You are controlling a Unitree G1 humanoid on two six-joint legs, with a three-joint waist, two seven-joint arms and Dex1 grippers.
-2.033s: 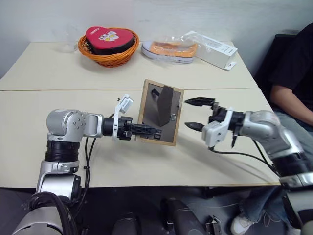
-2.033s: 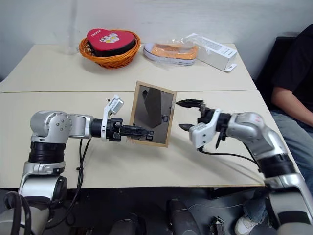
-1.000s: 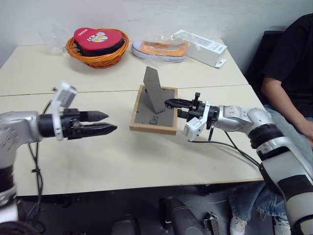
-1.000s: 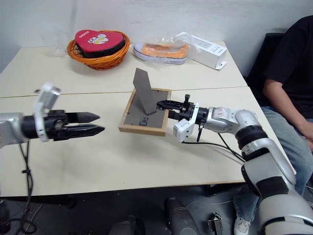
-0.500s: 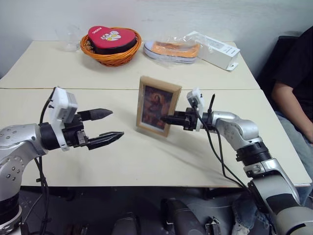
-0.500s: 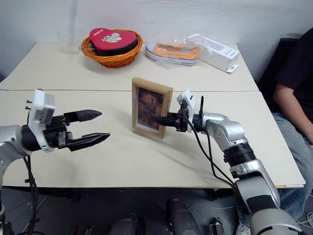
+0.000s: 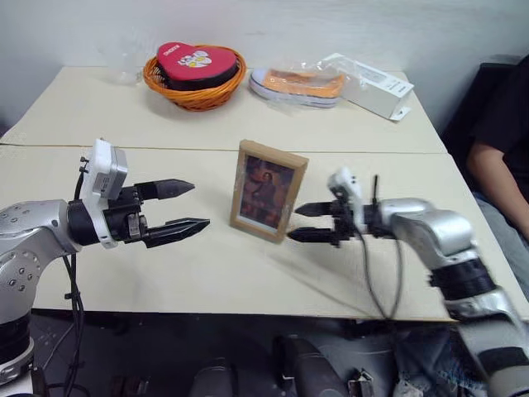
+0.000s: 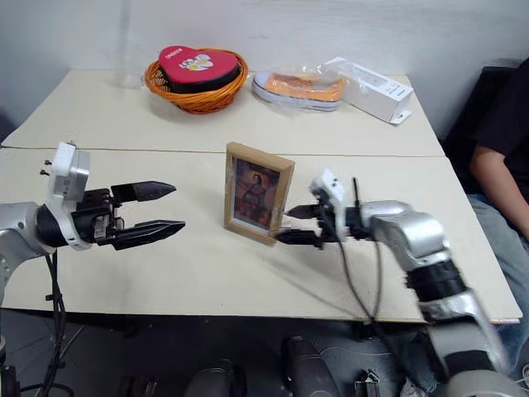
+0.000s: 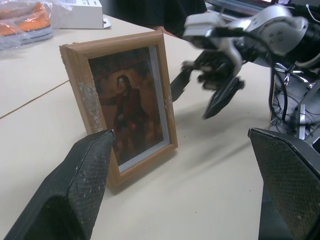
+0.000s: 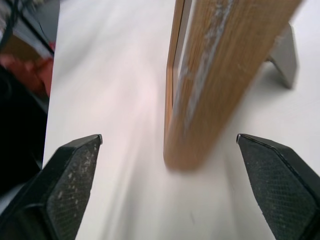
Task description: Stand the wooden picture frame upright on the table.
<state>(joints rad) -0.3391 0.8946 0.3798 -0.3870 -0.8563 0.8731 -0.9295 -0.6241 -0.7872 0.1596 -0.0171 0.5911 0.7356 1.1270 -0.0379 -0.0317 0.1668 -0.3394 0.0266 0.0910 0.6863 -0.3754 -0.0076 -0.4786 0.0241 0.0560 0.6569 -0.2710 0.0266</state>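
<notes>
On table [image 7: 207, 273], wooden picture frame [image 7: 267, 201] stands free between both wide-open grippers

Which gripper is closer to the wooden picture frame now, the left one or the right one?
The right. The right gripper is open just beside the wooden picture frame, without touching it. The left gripper is open too, with a clear gap of table between.

Your wooden picture frame [image 8: 259, 193] stands upright on the tabletop [image 8: 207, 273]; right tool [image 8: 291, 224] open just beside it; left tool [image 8: 163, 208] open, apart.

Lab-like room: plain table [image 7: 207, 273], seated person [image 7: 504, 141]
</notes>
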